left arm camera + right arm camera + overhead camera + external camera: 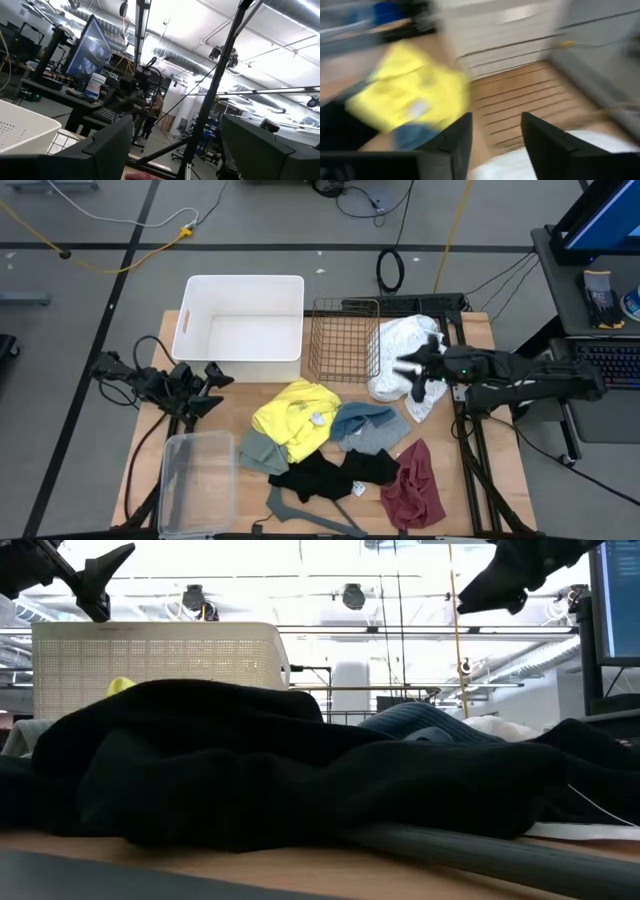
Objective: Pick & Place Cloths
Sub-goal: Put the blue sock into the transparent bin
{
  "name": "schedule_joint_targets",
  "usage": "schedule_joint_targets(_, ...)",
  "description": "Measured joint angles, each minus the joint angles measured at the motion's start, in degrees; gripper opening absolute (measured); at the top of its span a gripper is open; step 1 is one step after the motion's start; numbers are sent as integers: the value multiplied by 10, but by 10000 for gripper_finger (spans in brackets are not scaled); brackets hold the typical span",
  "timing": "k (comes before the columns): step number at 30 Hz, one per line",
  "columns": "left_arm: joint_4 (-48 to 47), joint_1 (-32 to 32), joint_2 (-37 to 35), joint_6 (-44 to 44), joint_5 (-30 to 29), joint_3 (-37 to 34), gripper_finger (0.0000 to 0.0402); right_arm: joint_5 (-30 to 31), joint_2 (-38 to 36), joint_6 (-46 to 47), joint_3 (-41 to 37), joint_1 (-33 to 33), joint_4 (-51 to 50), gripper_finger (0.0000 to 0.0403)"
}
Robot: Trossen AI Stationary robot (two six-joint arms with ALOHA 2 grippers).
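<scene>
The cloths lie loose on the wooden table. The white one (398,340) is heaped beside the wire basket's right side. The yellow (292,418), grey-blue (365,428), sage green (260,452), black (328,473) and maroon (415,488) ones lie spread toward the near edge, overlapping one another. My right gripper (408,378) hangs open above the white cloth's near part with nothing between its fingers (450,140); it shows high up in the low view (490,585). My left gripper (218,390) waits open at the table's left, raised (175,145).
A white bin (245,325) stands at the far left, and the wire basket (345,340) is beside it. A clear plastic tub (195,480) sits at the near left. A thin grey hanger (310,515) lies by the near edge under the black cloth.
</scene>
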Motion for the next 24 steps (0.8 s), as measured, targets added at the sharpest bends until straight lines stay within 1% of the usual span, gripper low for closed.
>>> schedule_joint_targets(2,0,0,0,1,-5,0,310,-76,9,0,0,0,-2,190)
schedule_joint_targets(4,0,0,0,1,-16,0,310,-136,20,6,0,3,-7,201)
schedule_joint_targets(5,0,0,0,1,-19,0,310,-156,26,8,0,7,-9,205)
schedule_joint_targets(7,0,0,0,2,-26,0,310,-177,39,8,0,18,-9,207)
schedule_joint_targets(9,-1,0,0,2,-30,0,310,-180,53,-6,0,34,-8,206)
schedule_joint_targets(15,-1,0,0,2,-30,0,310,-176,112,-90,1,78,-7,197)
schedule_joint_targets(21,-1,0,0,2,-30,0,310,-118,191,-164,1,103,-18,197)
schedule_joint_targets(24,-1,0,0,2,-30,0,310,-116,228,-177,1,105,-18,197)
